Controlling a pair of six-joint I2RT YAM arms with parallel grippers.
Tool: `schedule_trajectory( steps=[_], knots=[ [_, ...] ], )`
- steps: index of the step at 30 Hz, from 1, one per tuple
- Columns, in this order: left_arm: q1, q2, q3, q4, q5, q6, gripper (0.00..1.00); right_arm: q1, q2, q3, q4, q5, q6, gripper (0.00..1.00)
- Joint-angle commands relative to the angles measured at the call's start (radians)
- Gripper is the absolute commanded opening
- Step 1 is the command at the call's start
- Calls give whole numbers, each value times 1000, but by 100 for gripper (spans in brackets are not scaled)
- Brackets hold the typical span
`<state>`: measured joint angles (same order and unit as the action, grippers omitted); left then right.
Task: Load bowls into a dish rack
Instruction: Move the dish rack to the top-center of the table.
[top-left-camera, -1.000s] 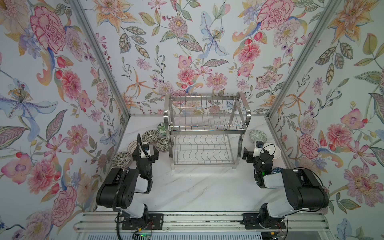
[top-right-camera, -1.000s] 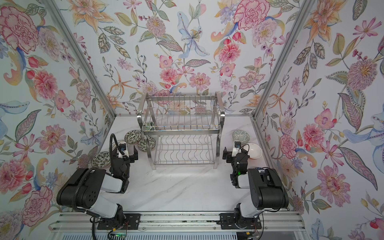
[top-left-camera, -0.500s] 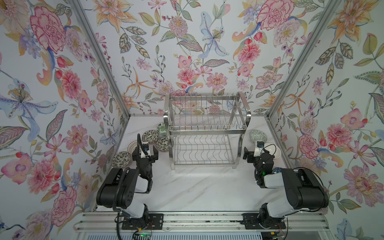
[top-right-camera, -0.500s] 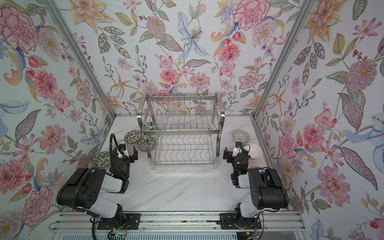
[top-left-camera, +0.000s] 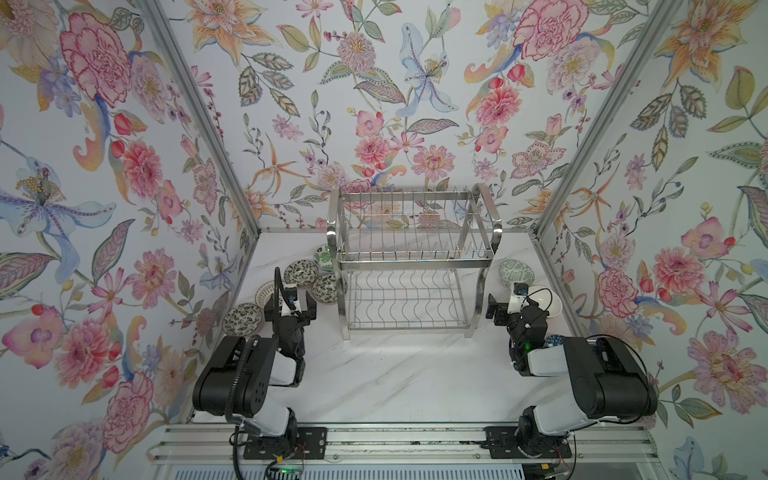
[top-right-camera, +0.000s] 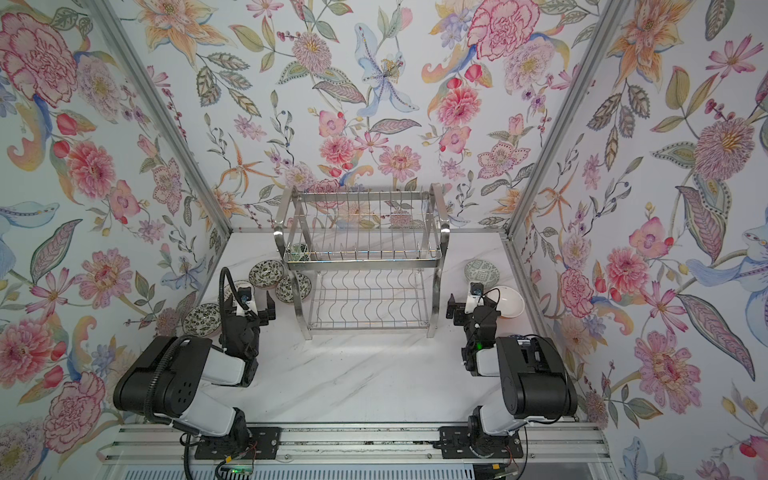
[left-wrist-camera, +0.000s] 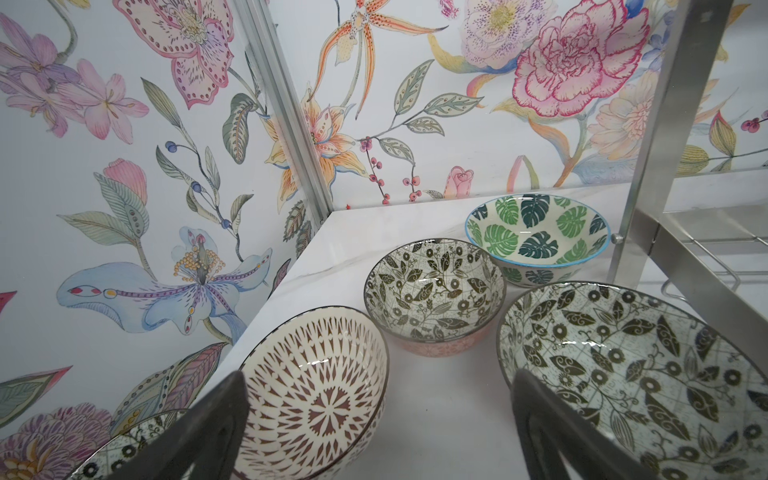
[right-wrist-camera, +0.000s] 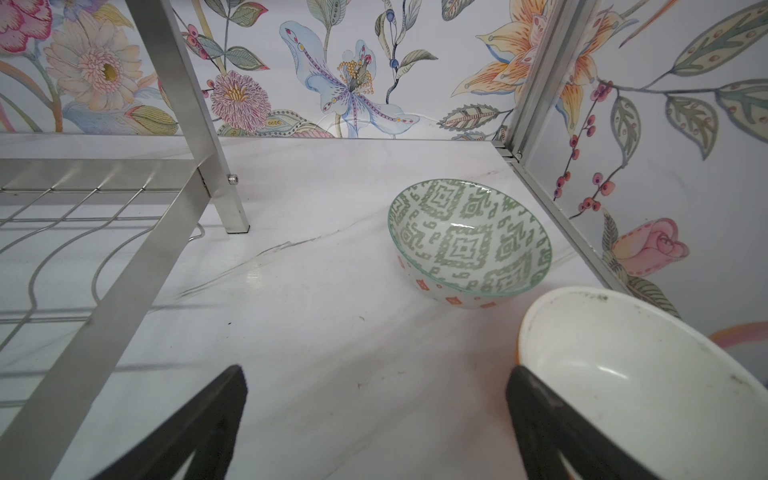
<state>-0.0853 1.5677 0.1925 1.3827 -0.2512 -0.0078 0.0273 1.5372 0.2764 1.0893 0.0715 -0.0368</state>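
My L gripper (left-wrist-camera: 378, 380): jaws wide apart, gripping nothing, near bowls (left-wrist-camera: 434, 291). R gripper (right-wrist-camera: 376, 374): likewise, just beside white bowl (right-wrist-camera: 648, 374). Dish rack (top-left-camera: 411, 266) btw the two.

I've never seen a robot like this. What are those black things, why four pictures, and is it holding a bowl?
It is a robot with two arms on a white table. Each ends in a gripper, a two-fingered pincer. Two pictures look down from above; two come from cameras on the wrists. The left gripper and right gripper are open and hold nothing. The dish rack stands in the middle, no bowl in it yet. Patterned bowls, like the leaf bowl, sit on its left, the white bowl on its right.
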Motion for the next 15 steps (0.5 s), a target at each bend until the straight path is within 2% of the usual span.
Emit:
schedule_trajectory(
  steps=[1,4,8,11,15],
  knots=[
    [-7,7,-38,113,-120,-32,99,26,-19,20,-8,84,1,99],
    [-16,-35,-101,214,-103,-13,99,42,-114,34,-120,137,5,99],
    [-131,-125,-169,312,-306,82,99,59,-228,65,-286,183,33,99],
    [-163,-289,-138,130,-382,73,99,71,-313,72,-358,214,104,99],
    [-163,-554,-35,-279,-385,-107,99,43,-440,77,-490,246,376,99]
  ],
)
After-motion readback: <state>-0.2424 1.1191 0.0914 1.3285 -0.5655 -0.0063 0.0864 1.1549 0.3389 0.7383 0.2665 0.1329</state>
